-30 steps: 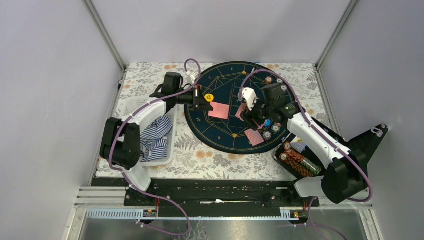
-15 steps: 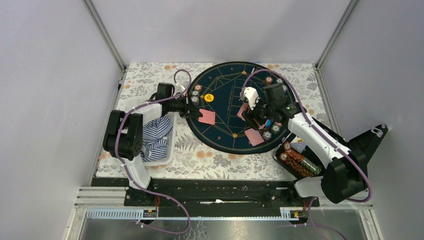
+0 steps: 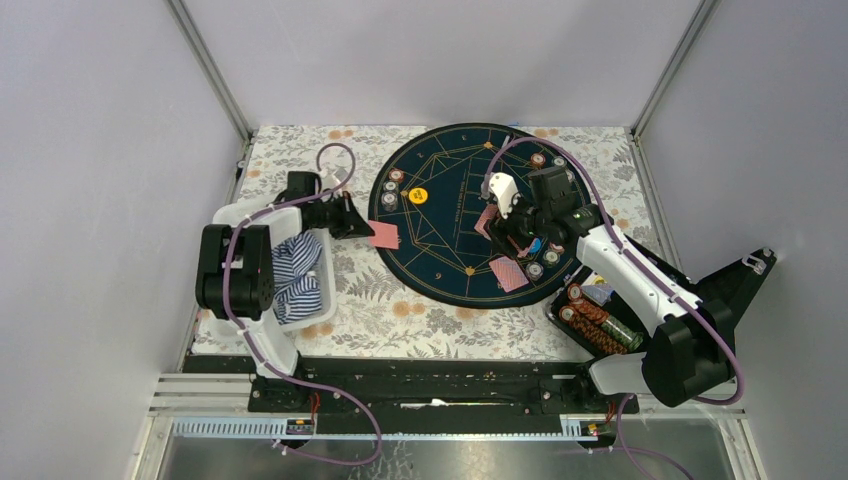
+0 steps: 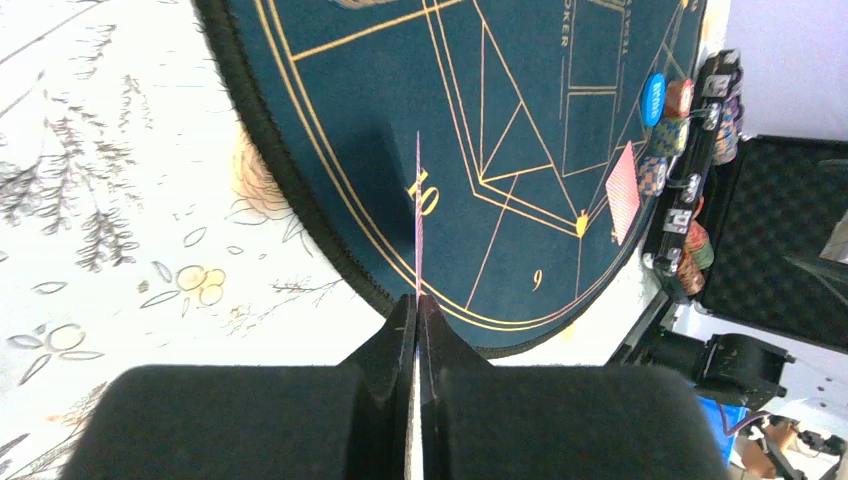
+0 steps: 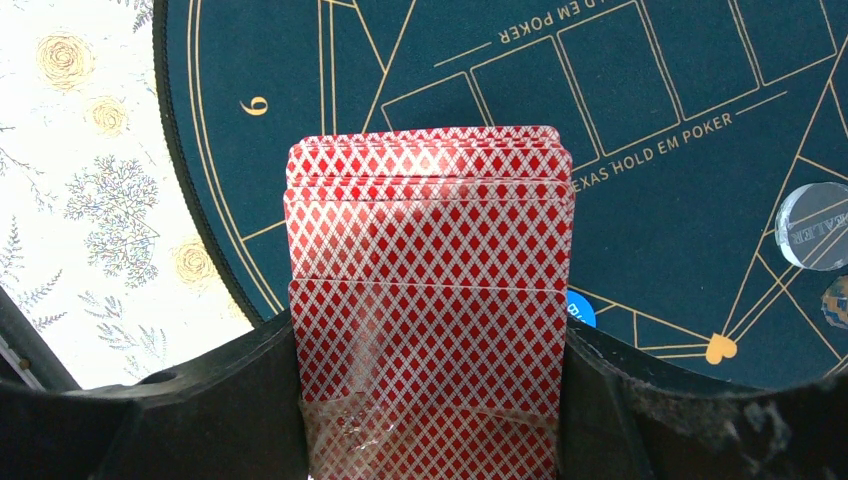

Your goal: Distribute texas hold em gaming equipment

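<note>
**Edgewise in the left claw: one card at the mat's rim, the deck held over the felt**

Nearest the arm bases, a black case (image 4: 770,230) lies at the right on the table (image 3: 400,310), with rows of chips (image 3: 592,318) in it. At the near left a white basket (image 3: 328,290) holds a striped cloth (image 3: 298,278).

Further in, a single red-backed card (image 3: 508,273) lies flat on the near right of the round dark mat (image 3: 450,240), with chip stacks (image 3: 535,270) just beside it.

The left claw (image 4: 417,300) is pressed shut on one playing card (image 4: 417,220), seen edge-on from the wrist. That card juts from the fingertips over the mat's left rim, by the gold numeral 10.

The right claw (image 5: 430,400) grips a deck of red-backed cards (image 5: 430,260) between its half-spread fingers. The deck stands above the mat's right half, and a blue disc (image 4: 653,98) lies near it.

Farther still, a yellow disc (image 3: 418,195) rests on the mat's left side beside three chip stacks (image 3: 389,199). Another stack (image 3: 538,159) sits at the far right rim.
</note>
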You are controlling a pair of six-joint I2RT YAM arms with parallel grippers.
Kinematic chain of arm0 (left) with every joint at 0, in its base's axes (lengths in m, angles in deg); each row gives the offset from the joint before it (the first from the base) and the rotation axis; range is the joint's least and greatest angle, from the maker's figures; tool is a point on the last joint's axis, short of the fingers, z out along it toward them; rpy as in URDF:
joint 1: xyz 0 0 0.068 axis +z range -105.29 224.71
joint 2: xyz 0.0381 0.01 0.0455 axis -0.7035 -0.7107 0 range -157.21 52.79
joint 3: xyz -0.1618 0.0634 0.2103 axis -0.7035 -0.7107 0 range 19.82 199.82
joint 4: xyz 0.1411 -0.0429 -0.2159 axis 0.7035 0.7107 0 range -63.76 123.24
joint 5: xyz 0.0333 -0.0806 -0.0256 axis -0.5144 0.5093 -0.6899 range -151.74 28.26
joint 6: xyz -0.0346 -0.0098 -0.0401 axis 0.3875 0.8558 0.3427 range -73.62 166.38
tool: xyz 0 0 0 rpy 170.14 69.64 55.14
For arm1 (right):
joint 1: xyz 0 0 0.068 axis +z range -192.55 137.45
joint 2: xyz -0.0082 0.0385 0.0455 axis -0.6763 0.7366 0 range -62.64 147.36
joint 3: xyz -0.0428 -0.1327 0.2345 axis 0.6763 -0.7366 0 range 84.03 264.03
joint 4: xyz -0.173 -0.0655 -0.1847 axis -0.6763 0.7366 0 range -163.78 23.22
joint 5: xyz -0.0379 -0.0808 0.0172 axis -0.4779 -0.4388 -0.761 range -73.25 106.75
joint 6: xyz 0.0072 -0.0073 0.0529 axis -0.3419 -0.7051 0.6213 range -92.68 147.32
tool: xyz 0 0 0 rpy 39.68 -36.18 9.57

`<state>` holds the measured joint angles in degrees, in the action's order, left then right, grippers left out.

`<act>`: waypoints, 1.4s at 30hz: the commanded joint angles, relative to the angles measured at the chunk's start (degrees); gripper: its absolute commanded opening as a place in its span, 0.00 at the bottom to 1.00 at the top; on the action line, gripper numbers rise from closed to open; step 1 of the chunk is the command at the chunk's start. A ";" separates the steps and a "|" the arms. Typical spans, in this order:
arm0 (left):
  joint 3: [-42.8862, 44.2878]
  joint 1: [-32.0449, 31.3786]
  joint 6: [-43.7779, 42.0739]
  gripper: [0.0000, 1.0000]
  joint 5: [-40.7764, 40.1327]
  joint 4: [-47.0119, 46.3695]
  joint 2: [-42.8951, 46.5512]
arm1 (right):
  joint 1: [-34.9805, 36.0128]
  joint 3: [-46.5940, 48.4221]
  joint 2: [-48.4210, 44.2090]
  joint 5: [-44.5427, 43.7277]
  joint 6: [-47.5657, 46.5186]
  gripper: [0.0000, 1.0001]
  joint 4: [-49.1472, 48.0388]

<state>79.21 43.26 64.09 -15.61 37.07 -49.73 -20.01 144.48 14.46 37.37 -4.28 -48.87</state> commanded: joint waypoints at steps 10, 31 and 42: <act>-3.74 -1.98 12.26 0.00 6.87 -19.59 0.72 | -0.44 0.11 -0.11 1.83 0.74 0.00 -2.83; 4.17 -3.87 12.02 0.02 -9.37 -15.64 -9.46 | -0.57 -0.06 0.41 1.96 0.78 0.00 -3.28; 8.11 -5.57 7.30 0.28 -15.97 -8.05 -10.70 | -0.70 0.11 0.52 2.04 0.90 0.00 -3.18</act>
<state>85.01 38.12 74.52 -26.98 26.05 -60.81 -20.23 144.04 15.25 37.46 -3.84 -49.26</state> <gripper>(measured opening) 0.211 0.713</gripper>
